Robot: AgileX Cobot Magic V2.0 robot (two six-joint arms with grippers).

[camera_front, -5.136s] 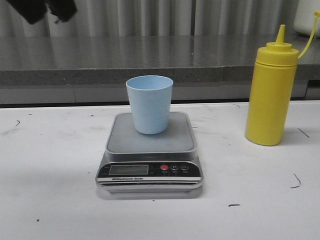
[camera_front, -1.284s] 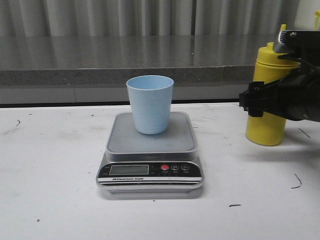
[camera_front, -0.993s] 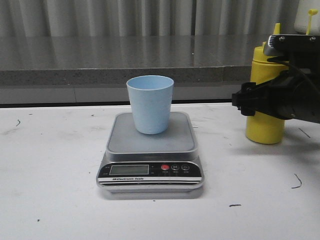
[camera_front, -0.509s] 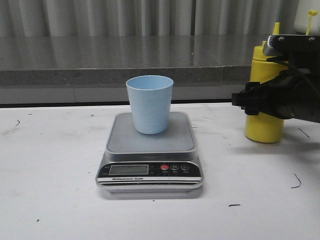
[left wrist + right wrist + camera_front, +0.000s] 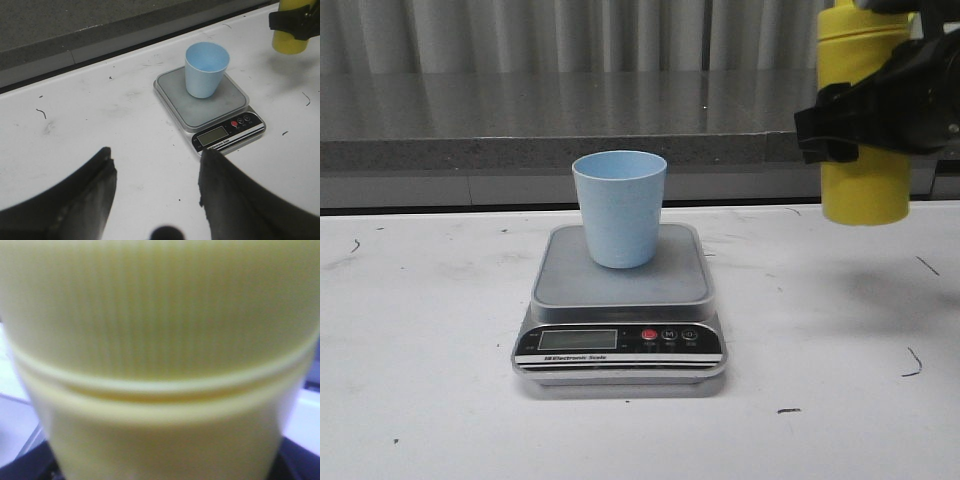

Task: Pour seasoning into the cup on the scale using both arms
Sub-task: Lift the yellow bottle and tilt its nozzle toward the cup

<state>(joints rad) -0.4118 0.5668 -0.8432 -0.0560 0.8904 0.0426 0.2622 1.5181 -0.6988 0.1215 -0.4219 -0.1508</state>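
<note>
Carrying step: seasoning [image 5: 865,190] clamped in right gripper [image 5: 865,110], upper right, clear of table.
Next: across above cup [image 5: 619,208] on scale [image 5: 620,300], then tilt; left gripper [image 5: 157,175] agape, empty.

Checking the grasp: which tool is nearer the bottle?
Right. The right tool grips the bottle above the table; the left tool hangs open beyond the scale.

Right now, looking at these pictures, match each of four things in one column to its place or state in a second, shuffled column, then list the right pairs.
Things:
1. cup
2. seasoning bottle
3. left gripper
4. scale

States:
A. held up off the table
B. open, holding nothing
C. flat on the white table
D. upright on the grey platform

Pairs: 1-D, 2-A, 3-B, 4-C
</note>
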